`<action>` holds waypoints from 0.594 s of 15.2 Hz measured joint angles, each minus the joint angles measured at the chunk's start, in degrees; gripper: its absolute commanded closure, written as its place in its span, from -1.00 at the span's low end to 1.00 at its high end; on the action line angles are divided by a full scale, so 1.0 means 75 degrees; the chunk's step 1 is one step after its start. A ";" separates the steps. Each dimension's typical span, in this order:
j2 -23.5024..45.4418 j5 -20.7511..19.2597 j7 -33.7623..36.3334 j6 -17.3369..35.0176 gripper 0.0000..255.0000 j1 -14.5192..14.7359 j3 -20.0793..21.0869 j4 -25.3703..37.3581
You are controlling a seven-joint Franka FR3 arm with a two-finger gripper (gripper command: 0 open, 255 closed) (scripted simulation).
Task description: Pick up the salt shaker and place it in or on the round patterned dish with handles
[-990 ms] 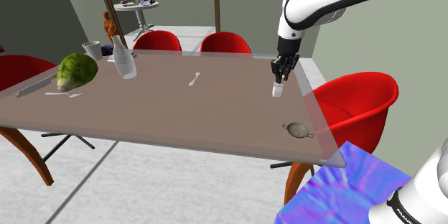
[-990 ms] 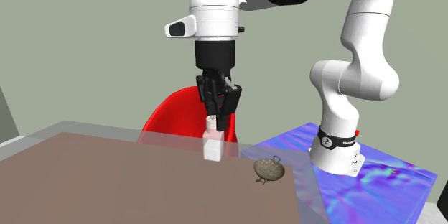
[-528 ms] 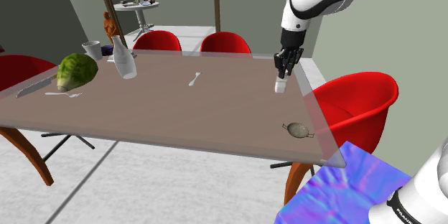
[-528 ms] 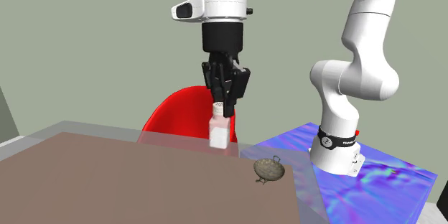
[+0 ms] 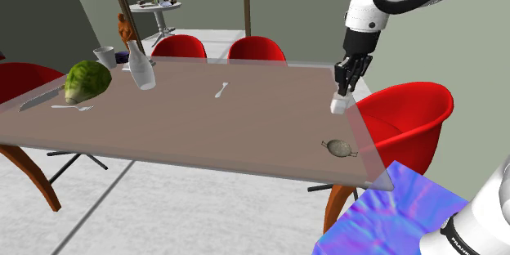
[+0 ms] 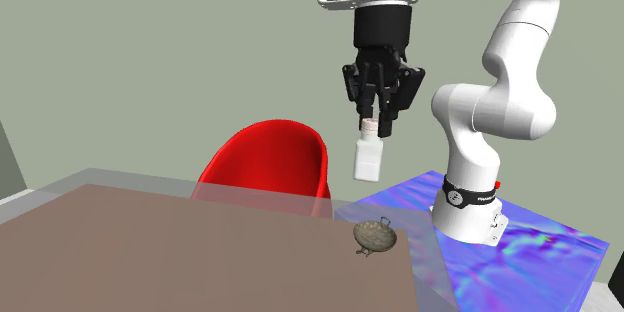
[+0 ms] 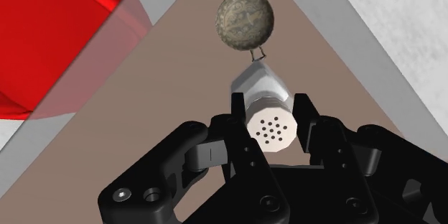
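Pickup looks done: salt shaker (image 6: 367, 160) pinched at the cap by the tool (image 6: 372, 125), hanging up off the surface (image 6: 200, 250), near the patterned dish (image 6: 375, 237). Left: carry over, lower, release.

red chairs (image 5: 406, 113) beside brown table (image 5: 204, 127)
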 measured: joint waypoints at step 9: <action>-0.0815 0.0111 0.0190 0.0186 1.00 0.0099 0.0165 -0.1004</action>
